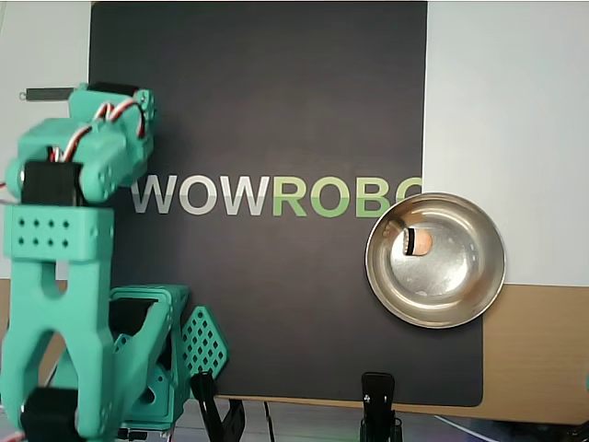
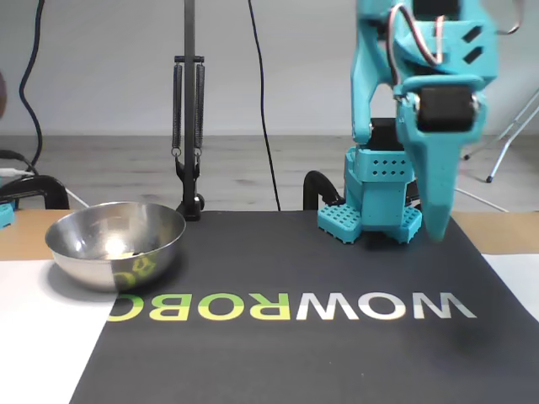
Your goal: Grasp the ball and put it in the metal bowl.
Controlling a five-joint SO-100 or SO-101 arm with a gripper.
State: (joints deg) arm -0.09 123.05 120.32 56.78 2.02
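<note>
WOWROBO mat [image 1: 276,110], ball [image 1: 421,241] inside metal bowl [image 1: 479,285]

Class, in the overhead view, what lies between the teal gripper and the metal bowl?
Only the black mat with its WOWROBO lettering; no loose object separates gripper from shiny steel bowl.

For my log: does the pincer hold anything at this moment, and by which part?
Nothing is held. The pincer hangs empty above the mat, and the ball lies inside the metal bowl.
</note>
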